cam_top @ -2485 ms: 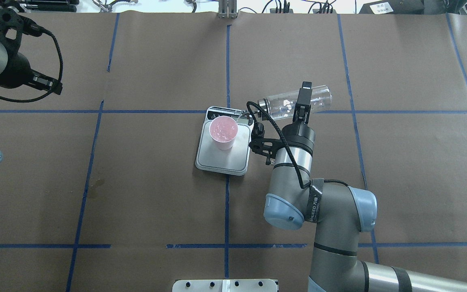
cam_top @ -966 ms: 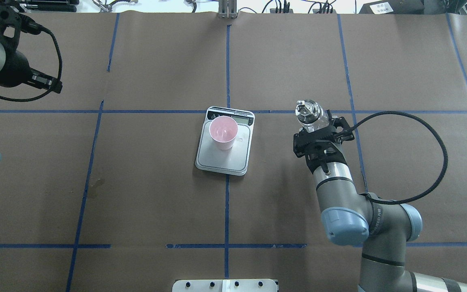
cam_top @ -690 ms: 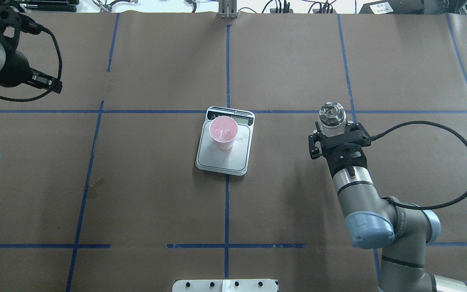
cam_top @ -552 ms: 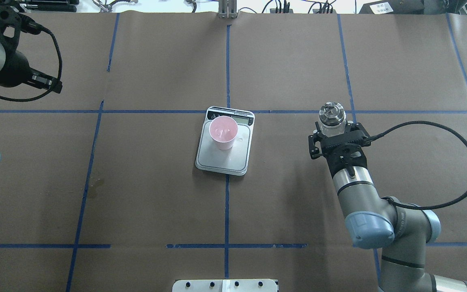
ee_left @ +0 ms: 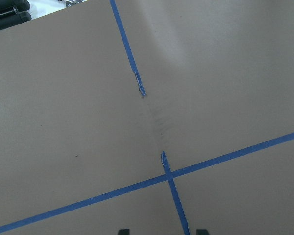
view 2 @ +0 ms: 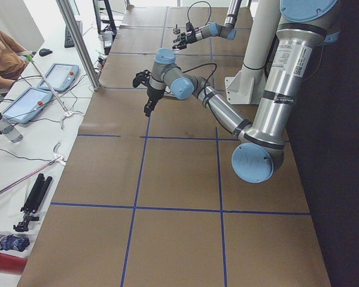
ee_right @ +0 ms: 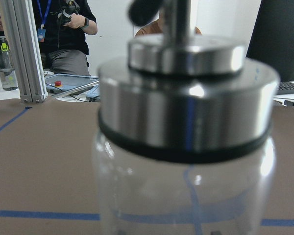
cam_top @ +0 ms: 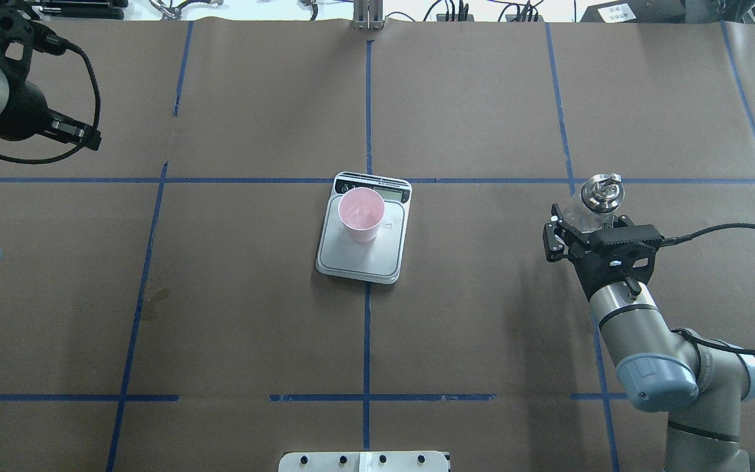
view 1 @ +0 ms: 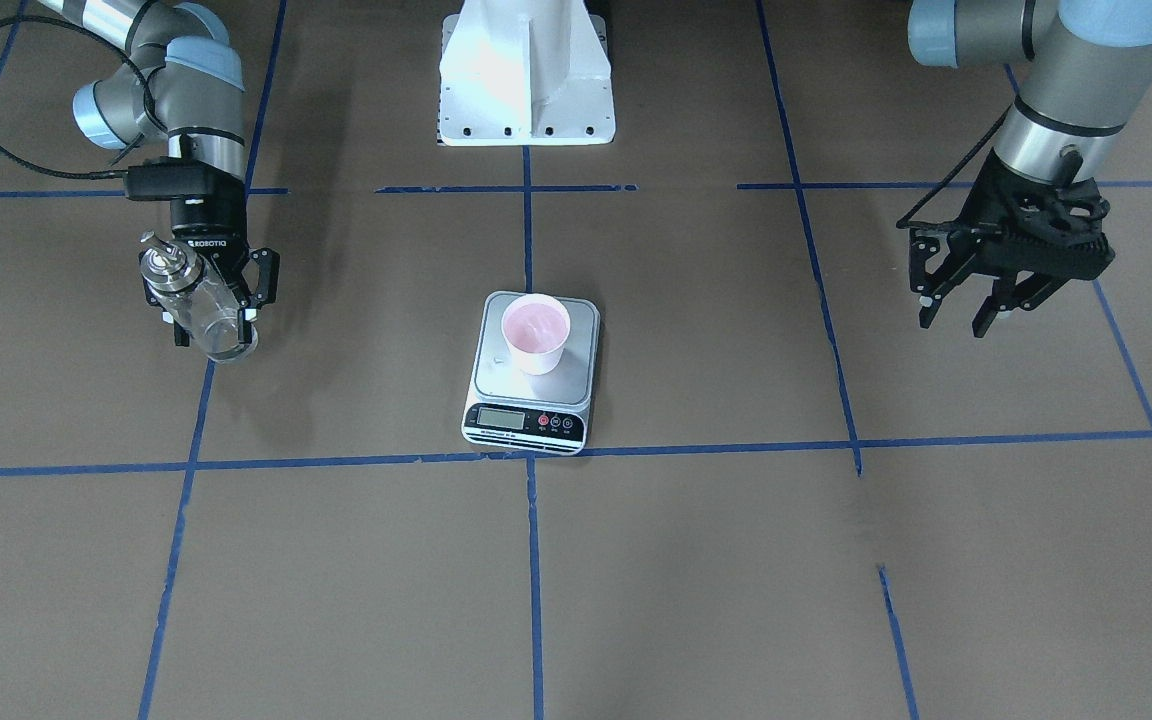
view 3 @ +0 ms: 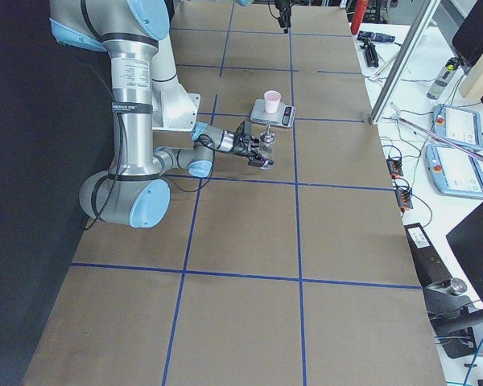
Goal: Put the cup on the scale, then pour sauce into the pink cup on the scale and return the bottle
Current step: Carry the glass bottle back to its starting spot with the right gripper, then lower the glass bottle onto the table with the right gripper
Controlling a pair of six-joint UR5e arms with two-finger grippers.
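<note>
- the right gripper point(view 1: 214, 325) is clenching the bottle point(view 1: 194, 300) around its glass body, one finger on each side, with the metal cap pointing up.
- in the overhead view the bottle point(cam_top: 597, 196) is sitting out at the robot's right side of the table point(cam_top: 469, 98), just beside a blue tape line point(cam_top: 564, 151) and well apart from the scale point(cam_top: 367, 259).
- whether the bottle's base is touching the paper or hanging just above it cannot be told.
- the right wrist camera is looking straight at the bottle point(ee_right: 186, 122), its shiny collar and spout filling most of the view, with the clear glass below.
- the cup point(view 1: 535, 335) is standing upright on the scale point(view 1: 581, 350), toward the display end of the platform, its open pink mouth facing up.
- the scale is lying near the middle of the table, its black strip with the display facing away from the robot's base point(view 1: 526, 70).
- the left gripper point(view 1: 966, 315) is hanging released above the paper at the robot's left, fingers spread and grasping nothing, well apart from the scale.
- the left wrist camera is showing mostly brown paper and crossing tape lines, with two dark fingertips point(ee_left: 122, 231) peeking in apart at the bottom edge.
- people are sitting beyond the table's far edge, one in a dark shirt point(ee_right: 68, 29).
</note>
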